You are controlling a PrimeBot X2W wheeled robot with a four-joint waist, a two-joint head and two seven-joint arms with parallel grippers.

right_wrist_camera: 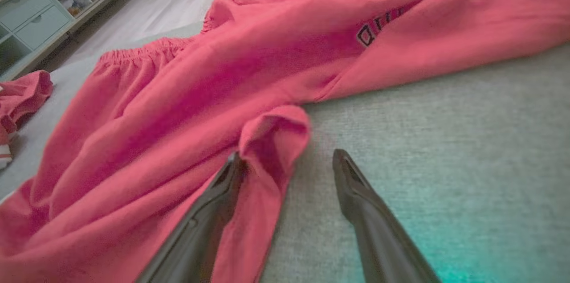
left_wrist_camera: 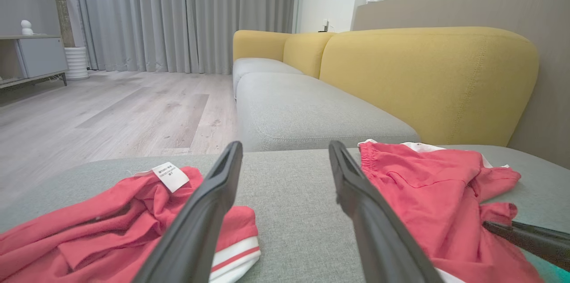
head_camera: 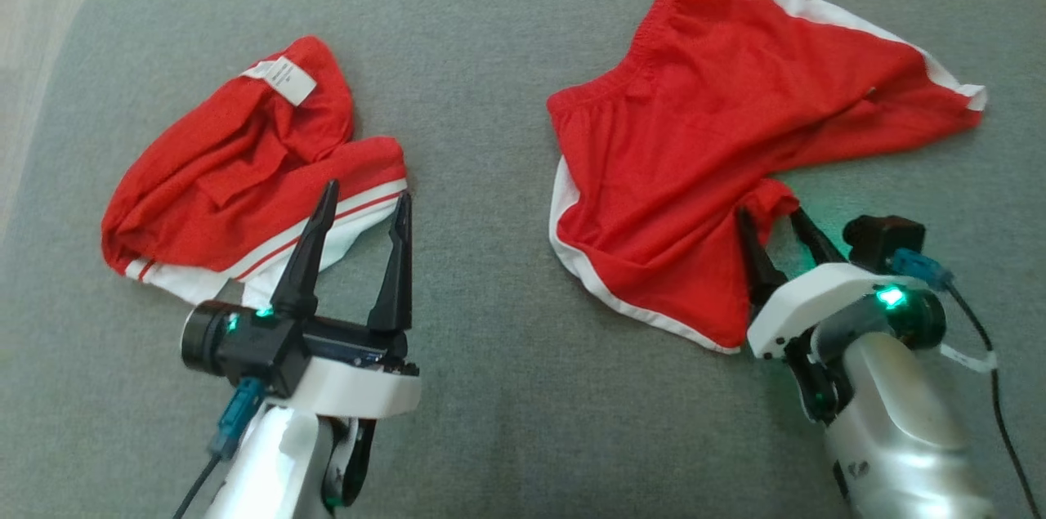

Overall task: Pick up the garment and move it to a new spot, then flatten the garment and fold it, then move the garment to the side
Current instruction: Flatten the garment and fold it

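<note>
Right gripper [head_camera: 771,216]: jaws stand wide apart and grip nothing. A raised fold [right_wrist_camera: 271,136] at the near edge of the red shorts [head_camera: 695,135] sits between the two fingers, so we judge the gripper is placed there to pinch this fold.
Left gripper [head_camera: 366,194]: also fully spread and empty, near the striped hem of the crumpled red garment [head_camera: 229,167]. We think it is kept ready while the other arm works.
Red shorts: they lie on the right half of the grey cushion [head_camera: 490,94], partly spread, with the elastic waistband on the far side and white trim along the edges. One leg is twisted, so flattening is not yet done.
Crumpled red garment: it is bunched on the left half of the cushion, well apart from the shorts.
White tag [head_camera: 282,78]: it is turned up on the crumpled garment. The print is too small for us to read.
Lettering [right_wrist_camera: 383,24]: dark outlined letters on the shorts, half hidden by a crease. We cannot read them.
</note>
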